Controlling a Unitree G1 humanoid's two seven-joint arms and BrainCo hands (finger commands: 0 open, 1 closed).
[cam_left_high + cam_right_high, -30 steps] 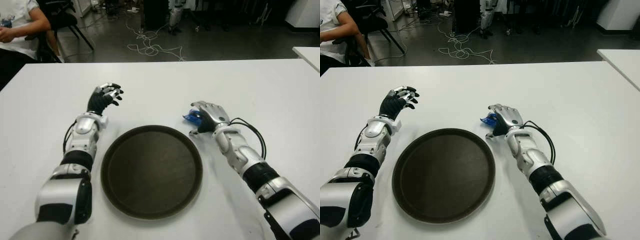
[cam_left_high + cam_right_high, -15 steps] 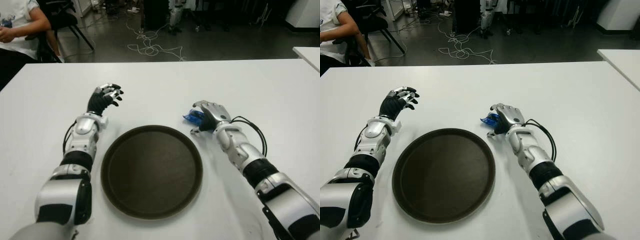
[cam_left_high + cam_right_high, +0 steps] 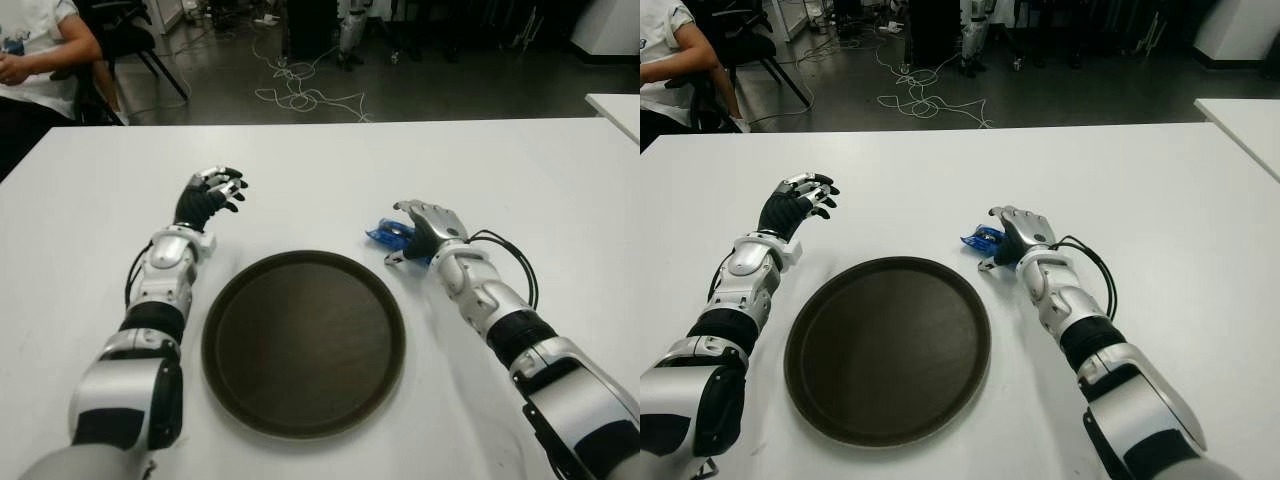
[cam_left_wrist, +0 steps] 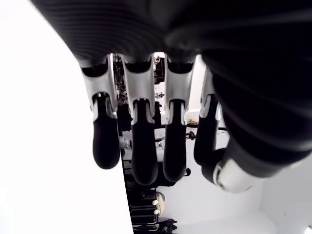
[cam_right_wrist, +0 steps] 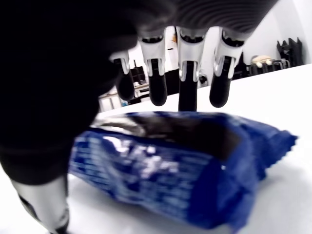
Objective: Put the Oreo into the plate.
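Note:
A blue Oreo packet (image 3: pixel 386 235) lies on the white table (image 3: pixel 320 170), just off the far right rim of the round dark plate (image 3: pixel 305 340). My right hand (image 3: pixel 418 228) covers the packet's right end from above. In the right wrist view the fingers (image 5: pixel 187 83) reach out over the Oreo packet (image 5: pixel 170 165) and the thumb shows beside it, without closing on it. My left hand (image 3: pixel 208 195) shows to the far left of the plate, its fingers (image 4: pixel 141 141) loosely bent with nothing in them. Nothing lies in the plate.
A person (image 3: pixel 35 45) sits on a chair beyond the table's far left corner. Cables (image 3: pixel 300 95) lie on the floor behind the table. The corner of another white table (image 3: pixel 615 105) shows at the right.
My right hand has slid a little to the right over the packet, so more of the blue wrapper now shows. The left hand and the plate have not moved.

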